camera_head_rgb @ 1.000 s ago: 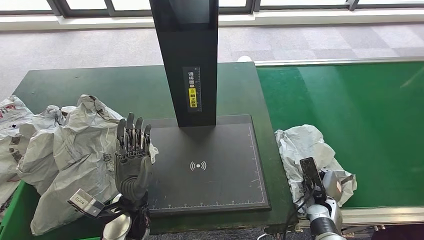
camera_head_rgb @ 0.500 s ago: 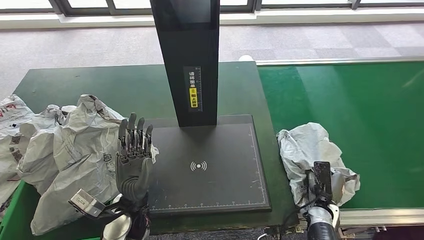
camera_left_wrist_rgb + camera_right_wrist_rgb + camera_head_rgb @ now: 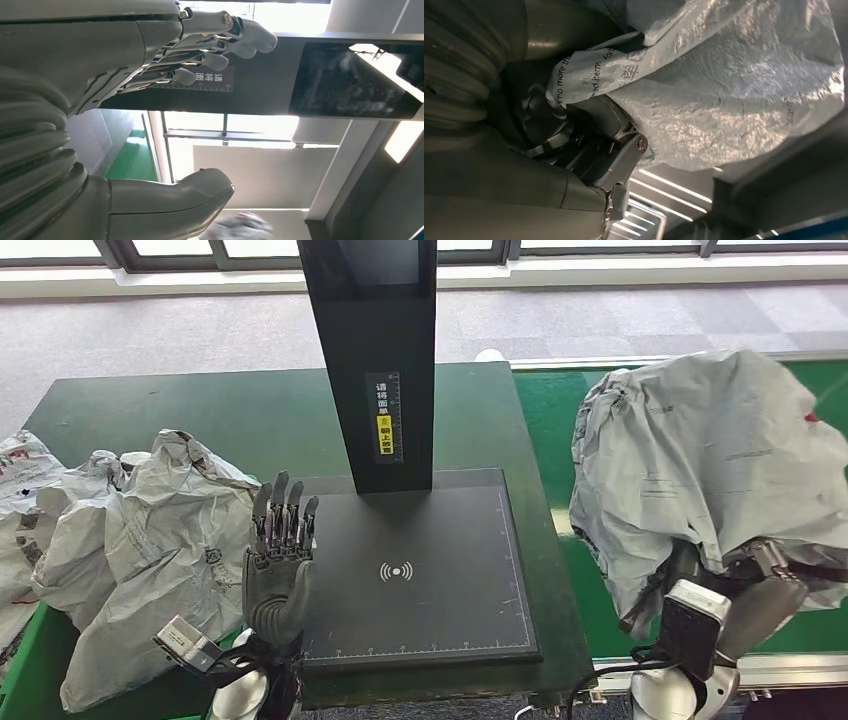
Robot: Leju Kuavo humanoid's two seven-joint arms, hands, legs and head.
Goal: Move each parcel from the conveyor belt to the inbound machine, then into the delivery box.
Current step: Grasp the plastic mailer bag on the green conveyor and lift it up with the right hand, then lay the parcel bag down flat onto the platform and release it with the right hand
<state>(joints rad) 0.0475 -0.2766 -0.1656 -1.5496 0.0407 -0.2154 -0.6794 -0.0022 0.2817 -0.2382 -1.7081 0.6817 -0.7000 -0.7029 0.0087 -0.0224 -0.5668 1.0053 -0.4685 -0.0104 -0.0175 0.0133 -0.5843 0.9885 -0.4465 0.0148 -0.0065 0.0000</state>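
A large crumpled grey parcel (image 3: 705,465) hangs above the green conveyor belt (image 3: 560,410), close to my head camera. My right hand (image 3: 750,585) grips it from underneath, mostly hidden by the bag; in the right wrist view the fingers (image 3: 611,150) clamp a fold of the grey parcel (image 3: 734,95). My left hand (image 3: 278,555) stands upright at the left edge of the black scanner plate (image 3: 420,580) of the inbound machine, fingers straight and holding nothing. The left wrist view shows that left hand (image 3: 165,75) spread before the machine's dark column (image 3: 280,75).
The machine's black column (image 3: 375,360) rises from the back of the plate. Several grey parcels (image 3: 150,540) lie piled to the left in a green box (image 3: 25,670). The dark green table (image 3: 200,410) extends behind them.
My right hand has lifted the grey parcel off the conveyor belt, high toward the camera. The left hand shifted slightly right and stays open.
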